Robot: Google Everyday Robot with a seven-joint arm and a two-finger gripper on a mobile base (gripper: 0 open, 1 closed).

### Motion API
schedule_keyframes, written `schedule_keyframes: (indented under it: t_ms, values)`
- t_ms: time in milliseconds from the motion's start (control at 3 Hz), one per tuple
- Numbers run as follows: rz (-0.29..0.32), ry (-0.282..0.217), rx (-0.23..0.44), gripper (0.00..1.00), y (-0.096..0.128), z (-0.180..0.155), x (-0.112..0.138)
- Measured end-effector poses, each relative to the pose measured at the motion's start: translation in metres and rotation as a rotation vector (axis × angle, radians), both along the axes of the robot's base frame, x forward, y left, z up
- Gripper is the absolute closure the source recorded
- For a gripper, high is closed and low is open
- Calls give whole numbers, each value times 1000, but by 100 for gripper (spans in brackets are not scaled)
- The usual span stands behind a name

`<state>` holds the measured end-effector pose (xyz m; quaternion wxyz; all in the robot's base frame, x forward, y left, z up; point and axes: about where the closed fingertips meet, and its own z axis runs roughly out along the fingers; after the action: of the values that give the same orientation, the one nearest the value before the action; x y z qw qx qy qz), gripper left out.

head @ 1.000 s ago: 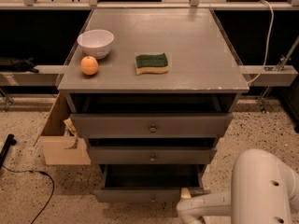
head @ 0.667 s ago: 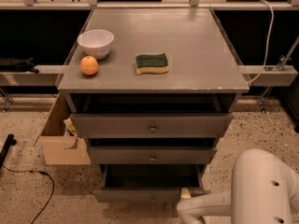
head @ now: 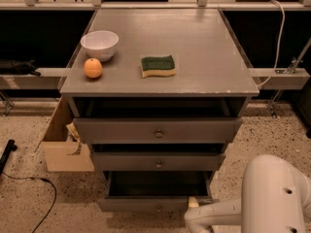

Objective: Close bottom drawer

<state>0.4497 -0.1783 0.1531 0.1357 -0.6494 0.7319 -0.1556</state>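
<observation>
The bottom drawer [head: 146, 205] is the lowest of three grey drawers in the cabinet. It is pulled out, with its dark box [head: 158, 183] open to view and its small brass knob [head: 159, 208] on the slim front panel. My gripper [head: 194, 207] sits at the end of the white arm [head: 218, 212], low at the drawer's right front corner, right next to the front panel. I cannot tell whether it touches the panel.
The middle drawer [head: 158, 161] and top drawer [head: 158, 130] also stand slightly out. On the cabinet top are a white bowl [head: 99, 44], an orange [head: 93, 68] and a green-and-yellow sponge [head: 157, 65]. A cardboard box [head: 60, 144] stands to the left, with a black cable [head: 29, 198] on the floor.
</observation>
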Motion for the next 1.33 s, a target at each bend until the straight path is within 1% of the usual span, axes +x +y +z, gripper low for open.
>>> schedule_keyframes:
  t_ms: [333, 667, 1000, 1333]
  values:
    - [5, -42, -5, 0, 1, 25, -3]
    - [7, -125, -11, 0, 0, 71, -8]
    - [21, -118, -14, 0, 1, 74, -17]
    - [20, -119, -14, 18, 1, 73, -16]
